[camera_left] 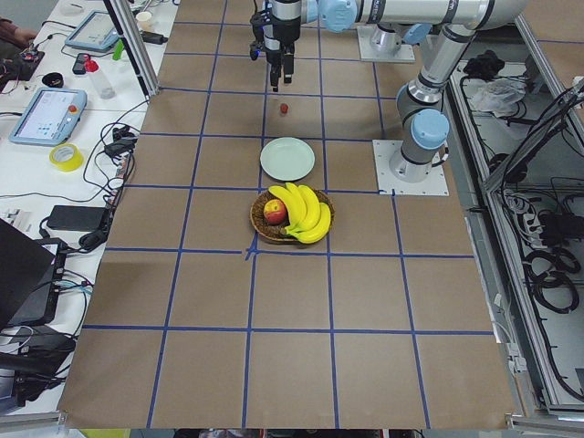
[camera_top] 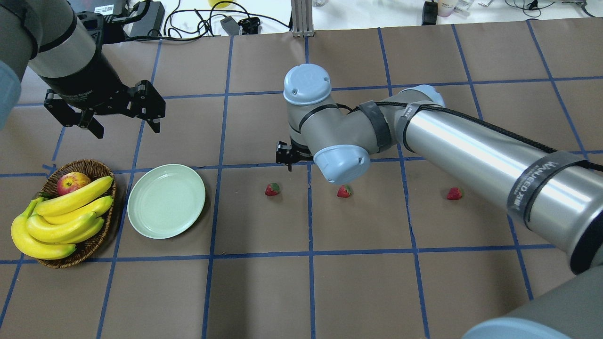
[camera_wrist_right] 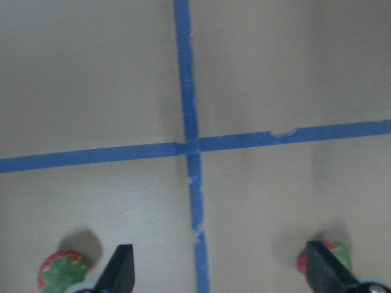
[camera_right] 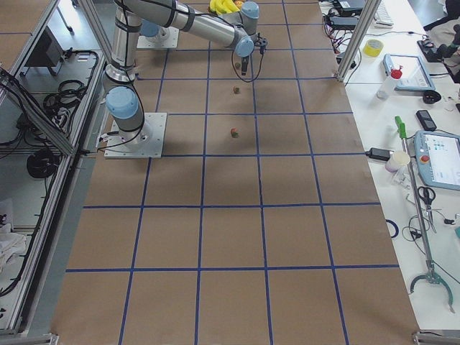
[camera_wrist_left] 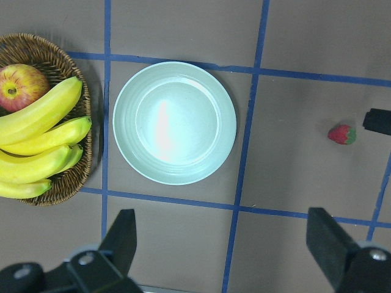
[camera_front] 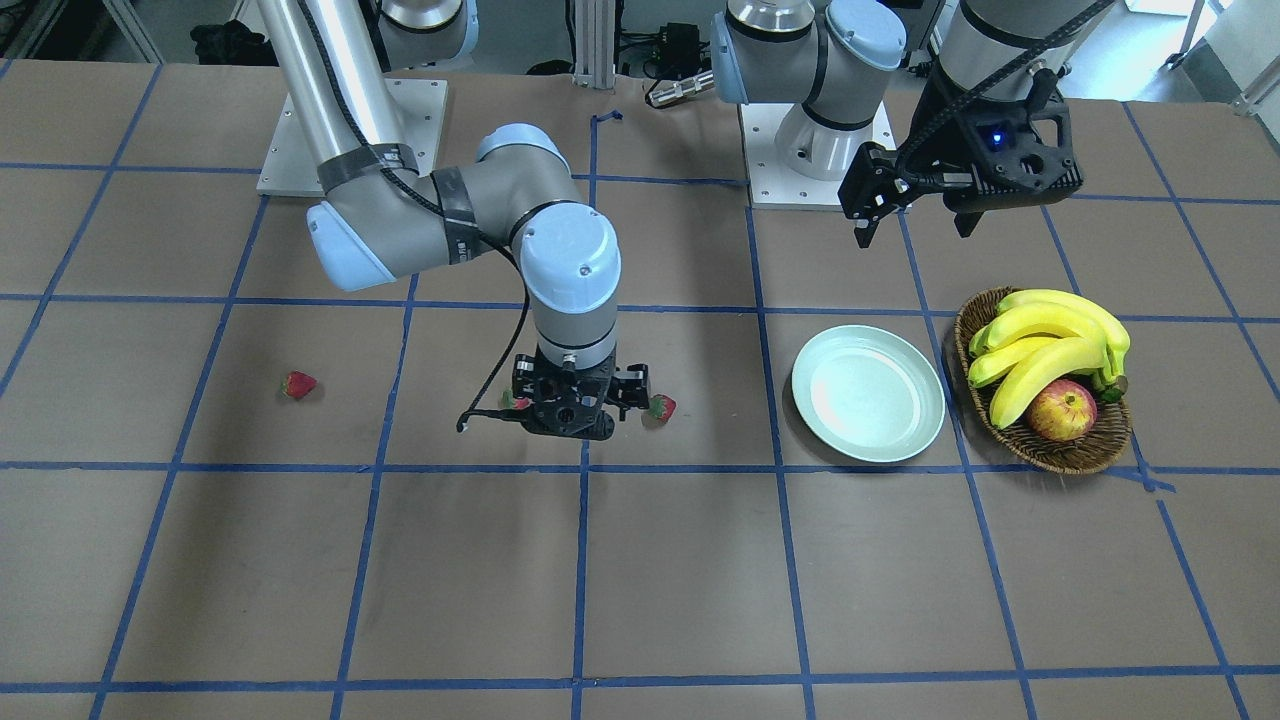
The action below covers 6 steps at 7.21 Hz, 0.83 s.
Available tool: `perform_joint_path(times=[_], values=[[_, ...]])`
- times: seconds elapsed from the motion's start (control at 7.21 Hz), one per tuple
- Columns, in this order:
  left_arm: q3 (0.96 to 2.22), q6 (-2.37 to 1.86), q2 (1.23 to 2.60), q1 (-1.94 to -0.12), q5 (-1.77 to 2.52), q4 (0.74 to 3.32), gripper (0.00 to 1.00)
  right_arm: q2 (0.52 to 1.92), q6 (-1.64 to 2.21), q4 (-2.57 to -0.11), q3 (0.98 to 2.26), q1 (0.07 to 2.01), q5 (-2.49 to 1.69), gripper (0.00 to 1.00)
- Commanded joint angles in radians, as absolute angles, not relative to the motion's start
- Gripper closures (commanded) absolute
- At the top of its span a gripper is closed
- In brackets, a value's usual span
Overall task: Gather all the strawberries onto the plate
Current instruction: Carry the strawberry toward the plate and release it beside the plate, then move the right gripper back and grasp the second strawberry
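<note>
Three strawberries [camera_top: 272, 189] [camera_top: 344, 191] [camera_top: 454, 193] lie outside the plate [camera_top: 166, 201]; basket [camera_top: 89, 165] holds bananas [camera_top: 66, 212], apple [camera_top: 72, 182]; grippers [camera_top: 127, 132] [camera_wrist_right: 221, 271] both wide.

The tabletop [camera_top: 264, 292] is covered in matt brown paper, crossed by blue tape [camera_top: 311, 292] whose edges look ragged in places. The plate [camera_top: 166, 202] is smooth and glossy, catching a bright glare. The basket [camera_top: 89, 163] is coarse brown wicker; the bananas [camera_top: 61, 221] have smooth, faintly shiny skin and the apple [camera_top: 71, 182] a soft sheen. The right arm's tube [camera_top: 471, 141] is brushed silver metal with smooth pale-blue plastic caps [camera_top: 307, 84]; the left hand [camera_top: 127, 131] and right hand [camera_front: 577, 408] are matt black plastic
</note>
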State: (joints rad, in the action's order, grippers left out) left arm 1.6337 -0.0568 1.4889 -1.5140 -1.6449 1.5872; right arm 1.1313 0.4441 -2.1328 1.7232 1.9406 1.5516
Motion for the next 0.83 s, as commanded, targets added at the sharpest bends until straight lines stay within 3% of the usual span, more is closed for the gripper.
perform_joint_path(times=[0.0,0.14,0.28,0.42,0.69], values=[[1.634,-0.057,1.493,-1.514,-1.643,1.583,0.0,1.166,0.301,-2.146,1.846,1.832,1.572,0.01],[1.635,-0.057,1.493,-1.514,-1.644,1.585,0.0,1.164,0.285,-2.199,1.914,1.821,1.595,0.02],[1.634,-0.057,1.493,-1.514,-1.64,1.579,0.0,1.163,0.297,-2.198,1.933,1.821,1.577,0.12],[1.634,-0.057,1.493,-1.514,-1.643,1.58,0.0,1.16,0.29,-2.195,1.924,1.819,1.575,0.63],[1.634,-0.055,1.493,-1.509,-1.641,1.578,0.0,1.16,0.293,-2.192,1.919,1.819,1.534,0.77]])
